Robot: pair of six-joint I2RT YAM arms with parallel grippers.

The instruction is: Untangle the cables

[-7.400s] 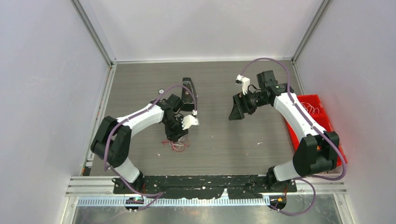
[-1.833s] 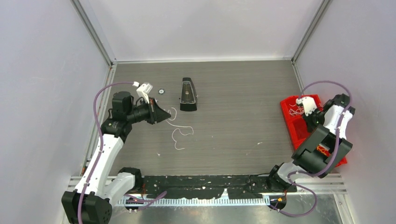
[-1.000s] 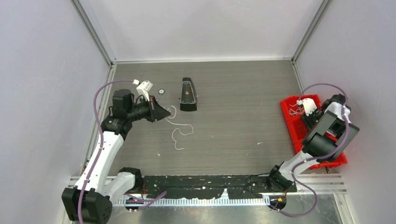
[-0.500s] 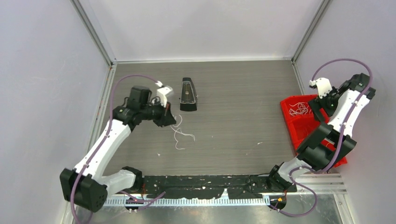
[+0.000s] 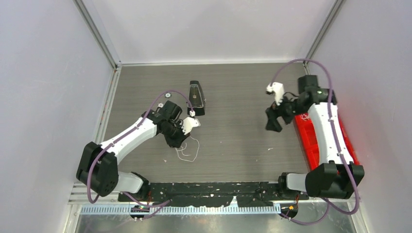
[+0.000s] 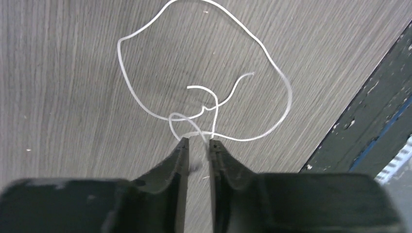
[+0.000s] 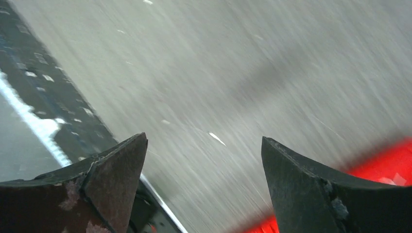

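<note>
Judging from the wrist view, one white cable (image 6: 120, 51) is separated out on the table (image 5: 233, 82) but is not yet straightened: it is looped and crossed over itself. The left gripper (image 6: 197, 141) is set low at that crossing, its jaws a narrow gap apart with a strand between the tips; no clamping is seen. The right gripper (image 5: 272, 121) is held wide apart and empty beside the red bin (image 5: 307, 143), where more wire appears to be left. Open tabletop is available between the arms. The black base plate (image 6: 369, 111) lies near the loop, so pulling away from that edge is advised.
</note>
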